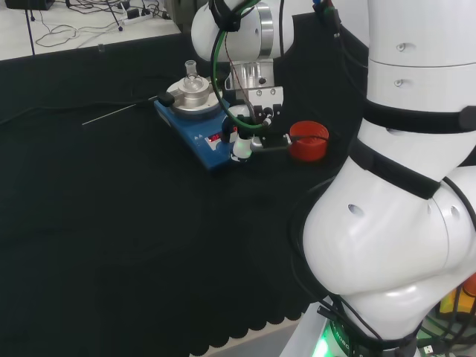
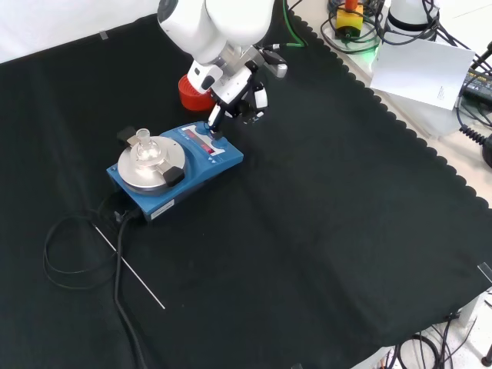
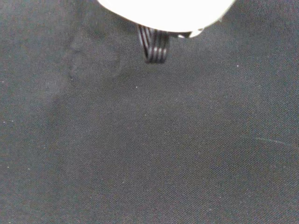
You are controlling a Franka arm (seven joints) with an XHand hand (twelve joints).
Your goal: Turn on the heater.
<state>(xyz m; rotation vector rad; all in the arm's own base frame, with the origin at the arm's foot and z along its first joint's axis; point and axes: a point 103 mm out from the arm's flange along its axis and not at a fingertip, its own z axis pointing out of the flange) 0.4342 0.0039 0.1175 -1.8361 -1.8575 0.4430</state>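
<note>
Flat blue heater (image 2: pixel 175 165) with round silver top, hand (image 2: pixel 238 96) right over its front, one finger (image 2: pixel 216 121) pointing down, holding nothing

In the front view we see a flask (image 2: pixel 144 151) on the heater (image 2: pixel 174 171), a red bowl (image 2: pixel 190 93) behind it, the hand (image 2: pixel 234 98) above its front panel.

Robot arm (image 1: pixel 401 223) has glossy white rounded links w/ black bands at joints. A green cable (image 1: pixel 216 71) and black cables run along it. The hand (image 2: pixel 244 91) is black & white, w/ metal bracket above.
</note>
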